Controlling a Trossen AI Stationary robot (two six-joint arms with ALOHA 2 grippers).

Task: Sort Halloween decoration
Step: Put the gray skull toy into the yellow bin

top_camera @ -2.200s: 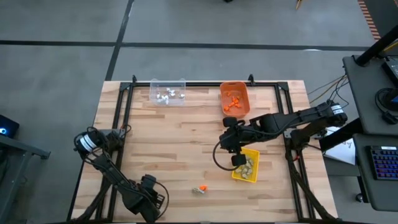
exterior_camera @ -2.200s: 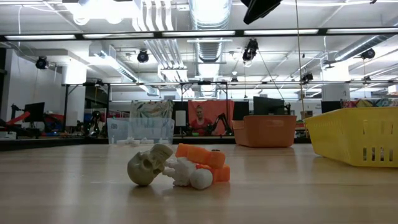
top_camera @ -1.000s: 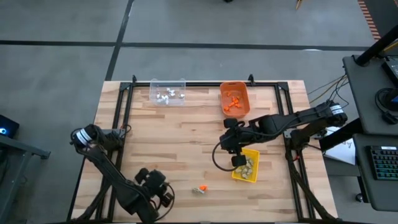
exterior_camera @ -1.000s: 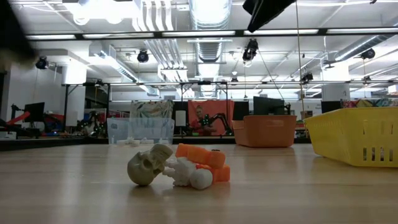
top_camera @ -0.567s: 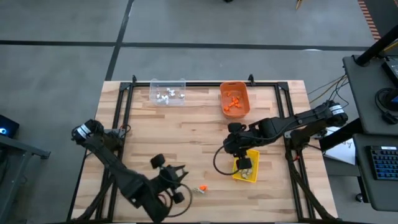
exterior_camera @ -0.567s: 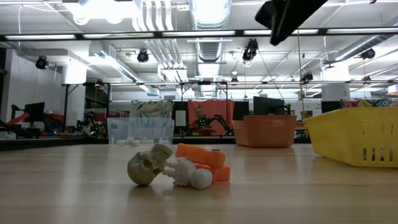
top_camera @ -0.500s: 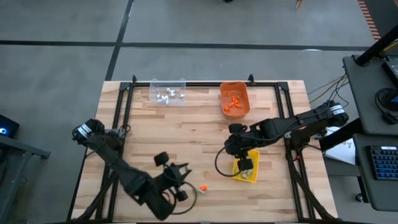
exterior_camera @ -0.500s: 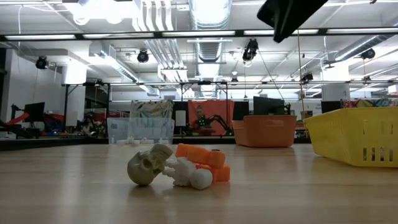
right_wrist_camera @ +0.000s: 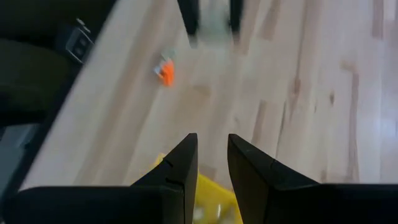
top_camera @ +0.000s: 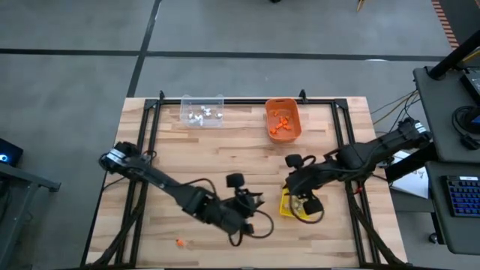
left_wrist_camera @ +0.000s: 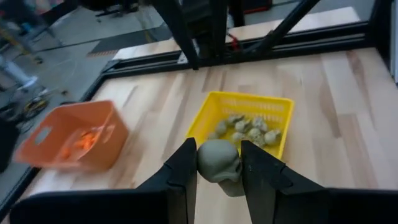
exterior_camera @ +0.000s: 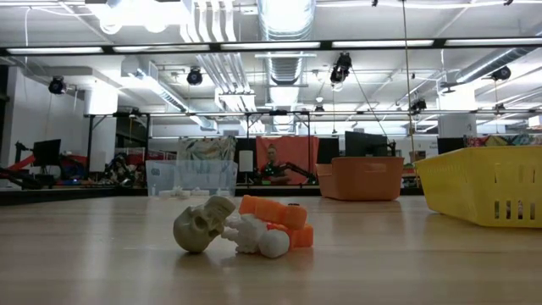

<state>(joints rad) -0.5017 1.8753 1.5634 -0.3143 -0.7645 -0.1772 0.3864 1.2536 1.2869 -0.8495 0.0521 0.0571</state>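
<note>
Left gripper (left_wrist_camera: 219,165): clamped on tan-grey skull (left_wrist_camera: 219,163), near yellow bin (left_wrist_camera: 205,115) | right gripper (right_wrist_camera: 208,163): narrow, empty, above bin | I centre over bin before releasing.

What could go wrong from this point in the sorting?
1. The left gripper pinches the grey-tan skull only at its fingertips, short of the yellow bin; it might slip and land on the table.
2. The right gripper, empty, hangs over that same yellow bin, so the two arms may collide if the left goes on toward it.
3. One orange trinket lies alone near the table's front edge and might get overlooked.
</note>
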